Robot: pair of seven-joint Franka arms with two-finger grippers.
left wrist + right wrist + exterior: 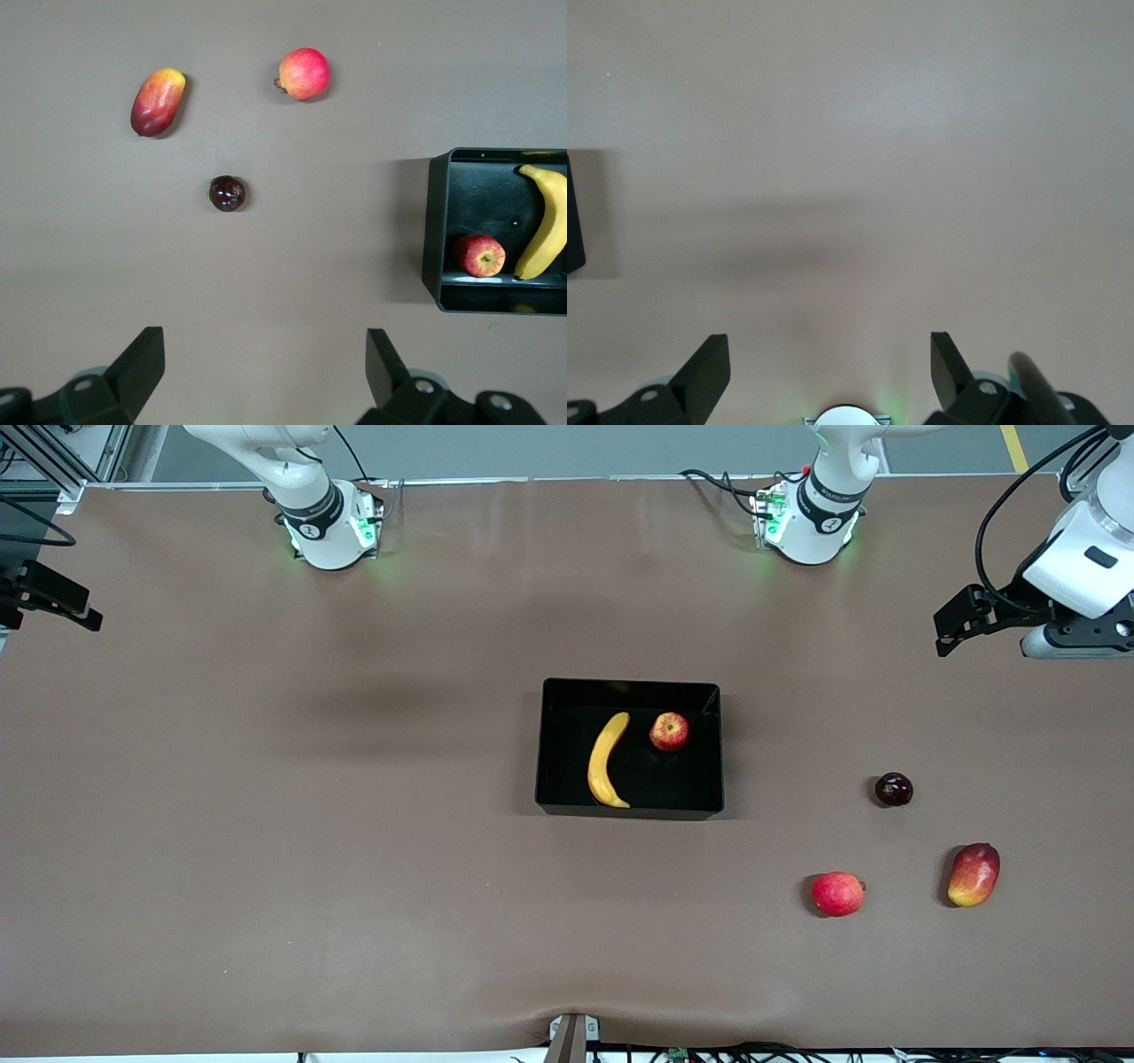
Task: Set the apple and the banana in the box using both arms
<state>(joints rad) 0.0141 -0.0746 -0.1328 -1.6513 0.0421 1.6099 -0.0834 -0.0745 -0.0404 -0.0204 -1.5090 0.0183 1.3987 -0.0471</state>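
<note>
Already the banana [608, 761] and the apple [669, 732] lie inside the box [629, 811], the apple at about two o'clock from the banana. The left gripper [261, 372] and right gripper [830, 372] hang wide and empty over bare table, though three fruits remain outside the box.

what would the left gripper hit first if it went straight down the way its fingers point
Probably just bare table. The left gripper hangs open and empty; the dark round fruit and the box lie off that line, though depth is hard to judge.
</note>
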